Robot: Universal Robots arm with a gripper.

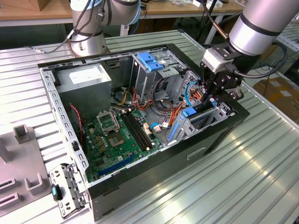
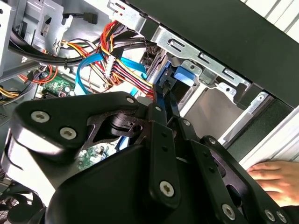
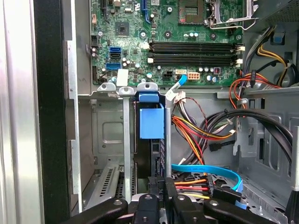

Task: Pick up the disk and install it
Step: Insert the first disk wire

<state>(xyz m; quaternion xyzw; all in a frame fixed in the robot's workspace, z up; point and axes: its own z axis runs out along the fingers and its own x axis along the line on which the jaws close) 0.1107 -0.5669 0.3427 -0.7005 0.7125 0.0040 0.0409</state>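
Black fingers point(image 2: 164, 100) on the gripper point(image 1: 209, 99) are pressed close together, with a thin dark edge of the disk point(image 3: 152, 140) pinched between them. The disk stands on its edge in a metal bay point(image 3: 127, 135) at the front of the open computer case point(image 1: 219, 135). In the first wrist view it sits in the middle of the frame, with a blue tab point(image 3: 152, 122) on it. In the exterior view the gripper is at the right side of the frame, down inside the case. Coloured wires point(image 2: 124, 70) and a flat blue cable point(image 3: 210, 170) hang just beside the bay. The green board point(image 1: 119, 137) lies in the near left part of the case. A hand point(image 2: 275, 179) rests at the lower right of the second wrist view. The case sits on a ribbed metal desk point(image 1: 252, 182).
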